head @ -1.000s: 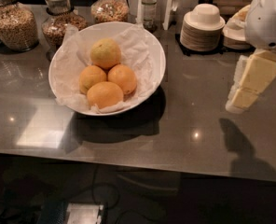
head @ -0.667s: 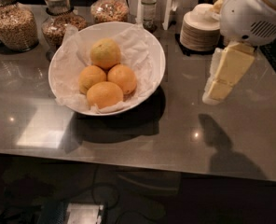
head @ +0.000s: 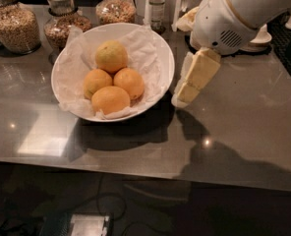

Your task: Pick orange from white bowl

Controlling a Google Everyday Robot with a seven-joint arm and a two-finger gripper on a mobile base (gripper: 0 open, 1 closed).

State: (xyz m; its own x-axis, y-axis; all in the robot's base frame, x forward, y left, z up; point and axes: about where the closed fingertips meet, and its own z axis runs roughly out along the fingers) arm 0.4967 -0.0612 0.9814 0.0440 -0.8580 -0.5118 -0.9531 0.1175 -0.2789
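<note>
The white bowl [head: 160,48], wide and lined with crinkled white paper, sits on the dark counter at centre left. The orange [head: 111,56], pale yellow with a greenish tinge, lies at the back of the bowl. Three deeper-orange oranges [head: 111,100] lie in front of it. My gripper [head: 185,90] hangs just right of the bowl's rim, its cream fingers pointing down and left, above the counter. It holds nothing that I can see.
Glass jars of grains [head: 15,26] and a bottle [head: 157,6] stand along the back edge. Stacked plates [head: 256,38] sit behind my arm at the back right. The counter's front edge [head: 135,166] runs across the lower view.
My arm and gripper have moved left, from the right edge of the view to right beside the bowl's rim. The bowl and fruit have not moved.
</note>
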